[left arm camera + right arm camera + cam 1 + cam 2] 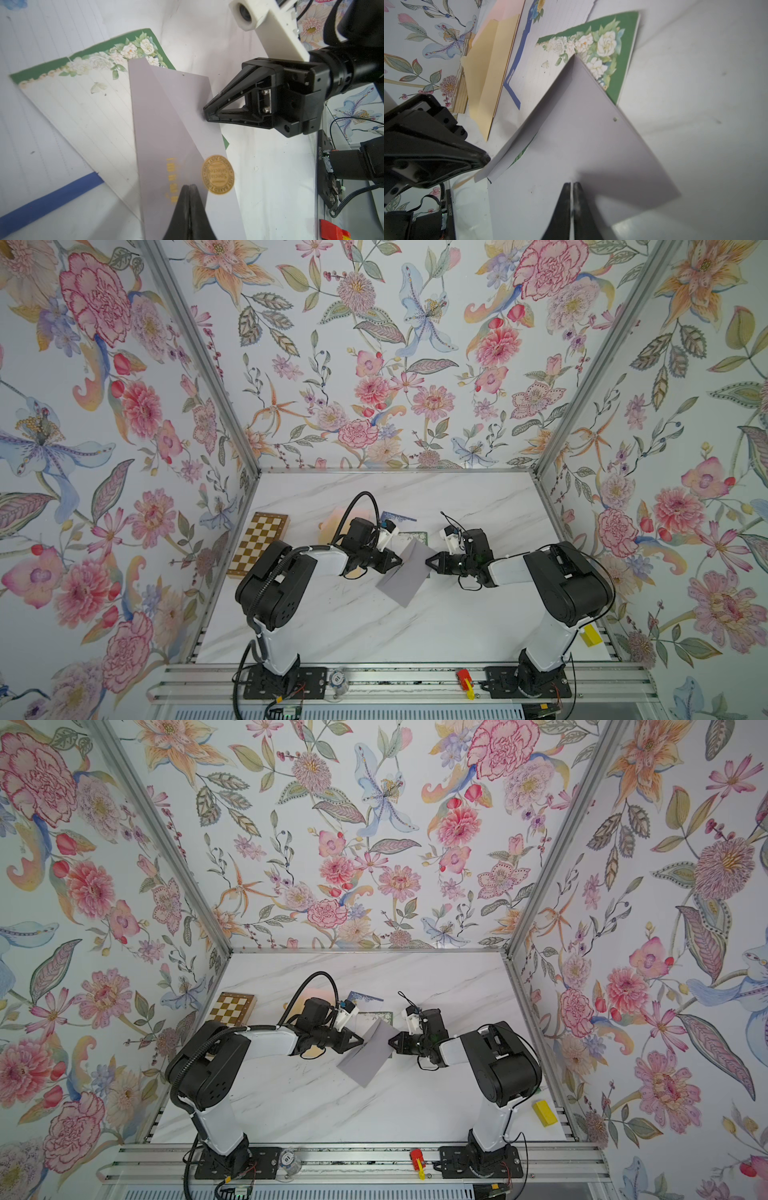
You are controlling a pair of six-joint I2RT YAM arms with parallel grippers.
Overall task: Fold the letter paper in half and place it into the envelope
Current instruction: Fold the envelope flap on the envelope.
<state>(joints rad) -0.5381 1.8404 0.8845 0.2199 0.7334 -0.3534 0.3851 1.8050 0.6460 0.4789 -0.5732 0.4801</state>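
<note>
A grey envelope (405, 577) (368, 1056) hangs tilted just above the marble table, held between both arms. My left gripper (400, 562) (189, 185) is shut on its left edge, at the flap side with gold lettering and a round gold sticker (218, 174). On the opposite edge my right gripper (427, 563) (573, 183) is shut, also seen in the left wrist view (205, 111). The letter paper (415, 536) (83, 99) (612, 52), lined with a green border and white roses, lies flat on the table, partly under the envelope.
A lined sheet with a blue border (397, 517) (550, 20) and a tan envelope (488, 72) lie behind the letter paper. A chessboard (257, 545) sits at the left wall. A yellow block (590, 635) rests at the right front corner.
</note>
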